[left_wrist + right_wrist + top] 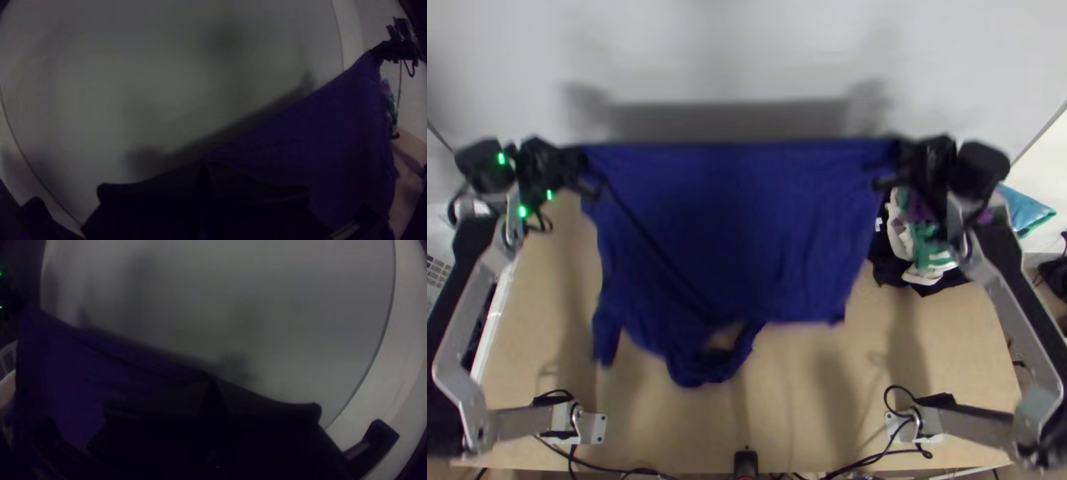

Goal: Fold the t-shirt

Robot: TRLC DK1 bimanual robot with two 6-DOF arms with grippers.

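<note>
The t-shirt (747, 216) hangs over the tabletop (955, 344), left gripper (204, 165) and right gripper (212, 383) clamped on opposite ends of its far edge, likely to pull it taut so creases drop out before folding.

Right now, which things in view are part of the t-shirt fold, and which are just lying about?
Part of the job:
- blue t-shirt, held up by two corners
- left gripper, on one corner
- right gripper, on the other
- wooden table

Lying about:
- bunched pile of mixed cloth, right side
- light-blue item beside it, kind unclear
</note>
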